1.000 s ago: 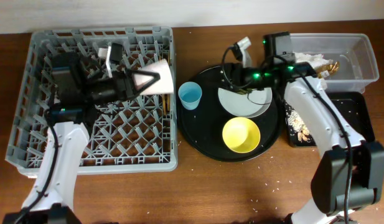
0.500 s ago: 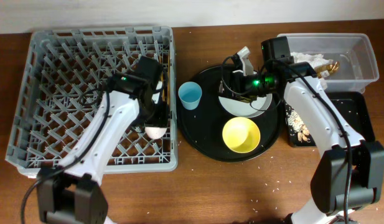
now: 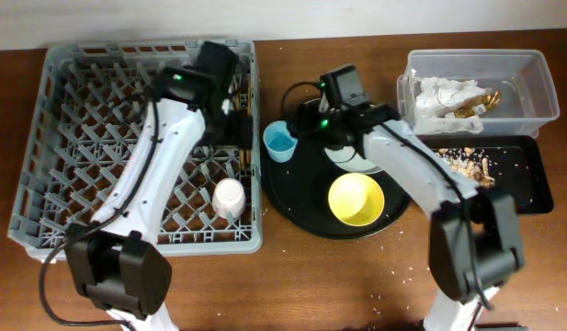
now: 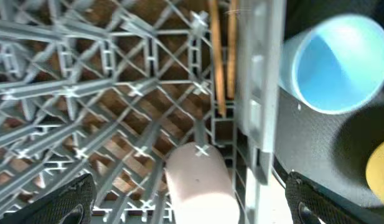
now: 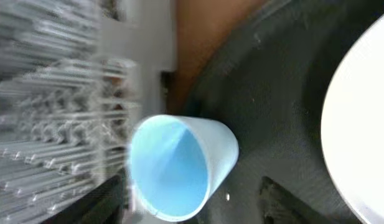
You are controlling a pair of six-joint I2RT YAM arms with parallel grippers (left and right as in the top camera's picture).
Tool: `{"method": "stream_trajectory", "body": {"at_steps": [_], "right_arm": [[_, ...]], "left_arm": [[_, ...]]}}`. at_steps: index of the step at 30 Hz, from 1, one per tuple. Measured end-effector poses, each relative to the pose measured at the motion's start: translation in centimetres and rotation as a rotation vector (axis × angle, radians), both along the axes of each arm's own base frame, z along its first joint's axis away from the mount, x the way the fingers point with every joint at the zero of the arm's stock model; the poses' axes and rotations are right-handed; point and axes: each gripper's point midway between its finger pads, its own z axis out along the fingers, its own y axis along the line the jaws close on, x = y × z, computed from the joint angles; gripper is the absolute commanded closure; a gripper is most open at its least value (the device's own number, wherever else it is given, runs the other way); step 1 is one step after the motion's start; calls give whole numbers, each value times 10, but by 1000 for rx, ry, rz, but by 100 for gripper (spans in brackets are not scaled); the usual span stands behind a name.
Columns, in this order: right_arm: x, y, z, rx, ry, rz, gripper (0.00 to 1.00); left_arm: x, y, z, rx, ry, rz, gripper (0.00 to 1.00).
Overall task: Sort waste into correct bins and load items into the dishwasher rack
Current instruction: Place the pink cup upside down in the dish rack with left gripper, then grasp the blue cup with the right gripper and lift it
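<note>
The pale pink cup [image 3: 229, 198] stands upside down in the grey dishwasher rack [image 3: 72, 156], near the front right corner. My left gripper [image 3: 232, 138] is open just above and behind it; the left wrist view shows the pink cup [image 4: 198, 183] between the spread fingers [image 4: 192, 208]. The light blue cup [image 3: 280, 142] stands on the round black tray [image 3: 292, 198]. My right gripper [image 3: 306, 124] is open with its fingers [image 5: 192, 205] on either side of the blue cup [image 5: 179, 168]. The white plate [image 3: 357, 158] and yellow bowl [image 3: 357, 199] sit on that tray.
The clear tub [image 3: 531, 83] at back right holds white napkins [image 3: 444, 92] and the gold wrapper [image 3: 474, 103]. The shallow black tray [image 3: 527, 184] in front of it holds food scraps [image 3: 462, 164]. Two wooden sticks [image 4: 220, 56] lie along the rack's right wall.
My left gripper let go of the pink cup, which now stands in the rack, and drew back toward the far side. My right gripper moved left from the plate to the blue cup.
</note>
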Motion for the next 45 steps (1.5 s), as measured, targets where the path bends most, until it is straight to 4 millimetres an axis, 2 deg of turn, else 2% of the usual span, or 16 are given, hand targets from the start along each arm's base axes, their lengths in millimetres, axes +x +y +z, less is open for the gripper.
{"method": "stream_trajectory", "body": {"at_steps": [2, 3, 7, 11, 15, 17, 23, 25, 28, 30, 32, 34, 36, 39, 43, 45], "right_arm": [[-3, 5, -18, -11, 41, -6, 56], [-3, 6, -17, -9, 41, -6, 57], [-4, 5, -24, -16, 54, -9, 59], [-4, 5, -27, -19, 58, -13, 75], [-6, 3, -49, -35, 108, -28, 87], [-7, 3, -51, -37, 117, -32, 96], [-21, 6, -54, -17, 180, -7, 96], [-26, 15, -48, 51, 189, 78, 96], [-26, 5, -35, 184, 198, 172, 96], [-26, -27, -27, 222, 174, 241, 96], [-36, -47, -6, 231, 134, 306, 96], [-41, -54, 56, 303, -75, 438, 96], [-55, -49, 106, 454, -245, 578, 96], [-71, -49, 154, 658, -461, 731, 96], [-79, -47, 171, 737, -546, 789, 96], [-80, -47, 172, 741, -558, 795, 96]], "left_arm": [[5, 16, 1, 7, -4, 41, 3], [7, 24, 1, 9, -7, 60, 3], [8, 27, 1, 9, -7, 70, 3], [9, 27, 1, 7, -14, 70, 3], [14, 26, 2, 2, -34, 70, 3], [16, 25, 3, -2, -43, 75, 3], [22, 21, 4, -33, -66, 110, 3], [27, 18, 6, -60, -83, 136, 3], [32, 16, 8, -79, -104, 163, 3], [33, 13, 8, -98, -107, 166, 3], [33, 7, 9, -140, -99, 151, 3], [35, 3, 11, -246, -81, 115, 3], [35, -1, 17, -388, -59, 59, 3], [32, -12, 41, -662, -52, -48, 3], [14, -55, 84, -1007, -14, -185, 3], [6, -68, 100, -1110, 1, -236, 3]]}}
